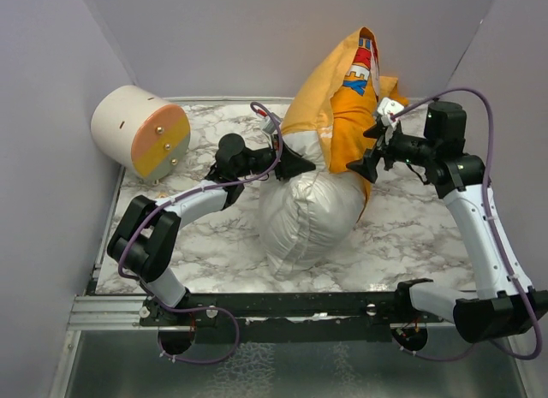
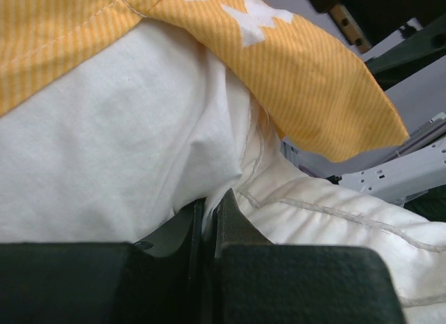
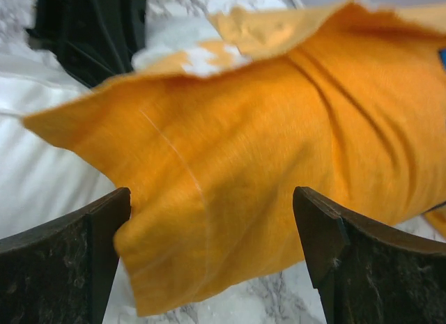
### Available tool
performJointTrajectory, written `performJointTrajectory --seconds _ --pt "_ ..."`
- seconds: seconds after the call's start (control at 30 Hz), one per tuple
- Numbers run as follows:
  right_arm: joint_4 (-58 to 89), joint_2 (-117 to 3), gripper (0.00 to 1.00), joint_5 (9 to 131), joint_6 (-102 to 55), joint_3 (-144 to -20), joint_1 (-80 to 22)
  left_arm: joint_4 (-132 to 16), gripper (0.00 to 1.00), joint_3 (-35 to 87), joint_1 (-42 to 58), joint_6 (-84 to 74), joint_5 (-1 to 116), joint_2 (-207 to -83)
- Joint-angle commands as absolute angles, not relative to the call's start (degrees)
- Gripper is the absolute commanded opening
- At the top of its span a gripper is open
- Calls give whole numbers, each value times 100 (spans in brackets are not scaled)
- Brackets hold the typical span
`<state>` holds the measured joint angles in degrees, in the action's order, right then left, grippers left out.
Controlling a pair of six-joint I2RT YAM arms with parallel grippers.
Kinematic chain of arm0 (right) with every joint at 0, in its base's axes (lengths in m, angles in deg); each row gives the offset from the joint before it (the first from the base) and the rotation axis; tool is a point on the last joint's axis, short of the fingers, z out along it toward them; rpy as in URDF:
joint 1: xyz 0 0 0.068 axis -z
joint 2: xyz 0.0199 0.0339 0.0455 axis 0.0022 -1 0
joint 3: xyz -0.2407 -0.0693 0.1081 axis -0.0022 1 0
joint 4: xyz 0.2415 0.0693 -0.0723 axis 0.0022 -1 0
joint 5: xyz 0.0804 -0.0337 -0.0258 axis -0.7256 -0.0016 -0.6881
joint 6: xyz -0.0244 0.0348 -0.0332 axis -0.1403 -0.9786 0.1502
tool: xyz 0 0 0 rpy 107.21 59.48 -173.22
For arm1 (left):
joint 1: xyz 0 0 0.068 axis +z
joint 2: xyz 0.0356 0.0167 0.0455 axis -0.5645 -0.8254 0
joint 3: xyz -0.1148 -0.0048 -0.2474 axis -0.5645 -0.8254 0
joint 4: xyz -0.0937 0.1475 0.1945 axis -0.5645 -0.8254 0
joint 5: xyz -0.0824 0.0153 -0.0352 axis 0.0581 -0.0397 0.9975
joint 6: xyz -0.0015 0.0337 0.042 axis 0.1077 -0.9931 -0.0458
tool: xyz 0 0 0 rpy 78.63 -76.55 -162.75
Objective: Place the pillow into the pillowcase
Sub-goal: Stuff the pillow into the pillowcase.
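The right gripper (image 3: 212,226) gapes open, the pillowcase (image 3: 230,164) hem just ahead between its fingers. The left gripper (image 2: 209,216) pinches pillow (image 2: 104,150) fabric. The pillow is held up off the table (image 1: 411,235), long axis near-to-far, far end capped by the pillowcase. The right arm is nearer the hem.

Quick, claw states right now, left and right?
Left claw: shut on the pillow.
Right claw: open, pillowcase between its fingers, not gripped.
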<state>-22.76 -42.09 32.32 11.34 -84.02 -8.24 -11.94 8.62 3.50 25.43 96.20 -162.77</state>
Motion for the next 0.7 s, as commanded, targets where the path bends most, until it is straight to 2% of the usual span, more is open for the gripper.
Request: performJointTrajectory --seconds 0.0,0.1,0.17,0.2,0.23,0.3,0.33,0.37,0.43,0.57,0.67 --pt "-1852 -4316 100 4101 1537 -7952 -829 -1313 0 790 361 2429 9332 -16386" --pt "-1667 -4449 100 4180 1555 -7902 -830 -1326 0 797 360 2426 9341 -16349" --pt "-1541 -4546 93 4087 1496 -7941 -831 -1372 0 841 360 2388 9349 -16337" --pt "-1516 -4610 84 3971 1450 -8001 -831 -1419 0 889 356 2357 9345 -16341" --pt "-1521 -4654 70 3755 1391 -8095 -831 -1458 0 956 360 2338 9343 -16351" --pt "-1658 -4728 35 3162 1285 -8371 -827 -1534 0 1139 375 2321 9328 -16411" --pt "-1741 -4747 23 2764 1220 -8526 -831 -1561 0 1264 390 2331 9324 -16457" --pt "-1879 -4789 14 2332 1177 -8694 -831 -1581 0 1396 409 2360 9308 -16516" --pt "-2200 -4927 3 1195 1169 -9094 -869 -1555 0 1821 470 2522 9261 -16732" --pt "-2637 -5315 0 204 883 -10329 -1254 -1925 0 3047 570 2704 8999 -17285" --pt "-2602 -5492 0 -606 419 -10837 -1307 -2656 0 3821 580 2531 8377 -17516"
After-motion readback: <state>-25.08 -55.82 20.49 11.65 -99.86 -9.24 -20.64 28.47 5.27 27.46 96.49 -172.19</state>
